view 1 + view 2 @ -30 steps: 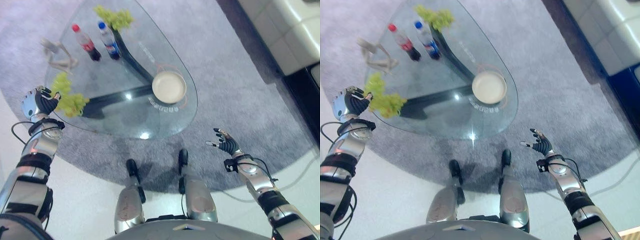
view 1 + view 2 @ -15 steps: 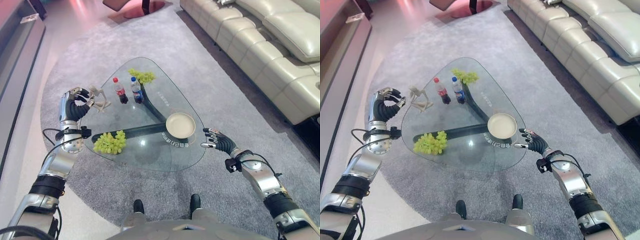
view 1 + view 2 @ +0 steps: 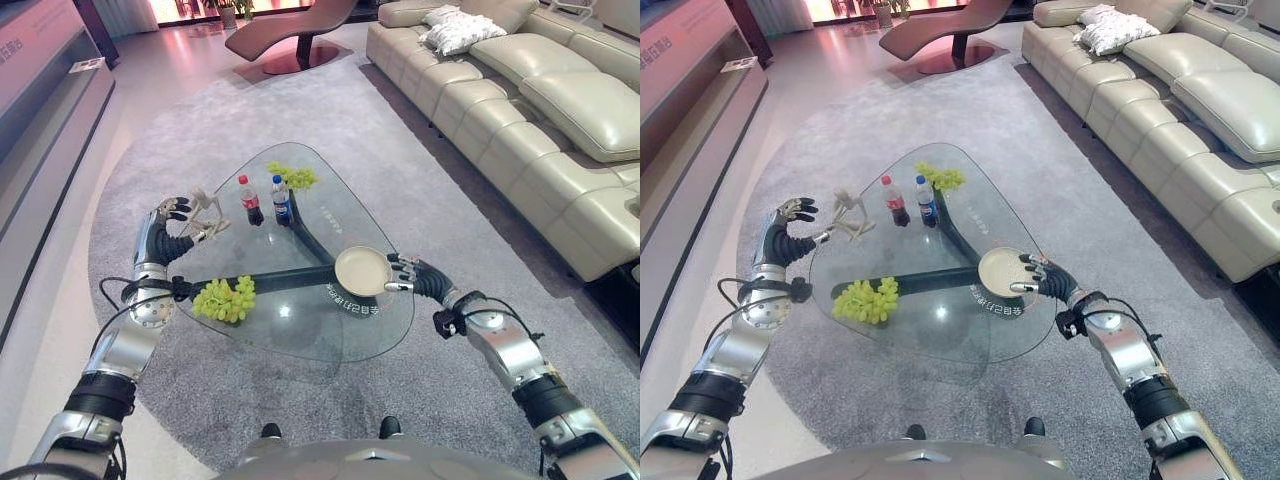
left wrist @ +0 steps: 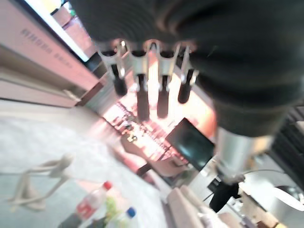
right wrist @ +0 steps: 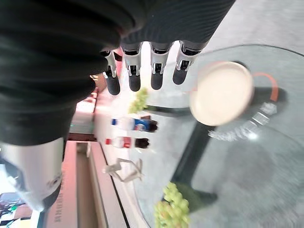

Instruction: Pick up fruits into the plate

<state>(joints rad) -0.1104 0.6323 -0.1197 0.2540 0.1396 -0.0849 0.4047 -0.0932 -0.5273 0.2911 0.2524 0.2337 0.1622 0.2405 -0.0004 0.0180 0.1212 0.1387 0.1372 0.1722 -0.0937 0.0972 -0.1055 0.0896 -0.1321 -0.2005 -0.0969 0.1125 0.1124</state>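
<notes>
Head camera has been raised over the last second: the downward look at the legs has been replaced by a wide look across the room. That shift is the camera's; nothing on the glass surface (image 3: pixel 300 330) has been moved.

Right hand (image 3: pixel 411 276) has been brought in from well off the rim to high above the table. Fingers are fully open and nothing is held; the plate is not touched. In the right wrist view the fingers (image 5: pixel 134 78) hang clear of the plate.

Left hand (image 3: pixel 172 232) has been taken from beside the near grapes (image 3: pixel 226 299) to high above the table's left side, well above the pale figurine (image 3: pixel 207 213). Fingers are curled, and the figurine is not touched. In the left wrist view nothing is seen between fingers and thumb.

Fruit state: near grapes lie on the surface between the left hand and the plate, untouched. A second bunch of grapes (image 3: pixel 293 177) lies at the far tip, behind the red-capped bottle (image 3: pixel 250 200) and the blue-capped bottle (image 3: pixel 282 200). The plate is empty.

Judgement: no fruit has been picked yet and the task is at its start. The left hand is now farther from the near grapes than a second ago, so a return reach is likely needed. The right hand is still well above the plate.
</notes>
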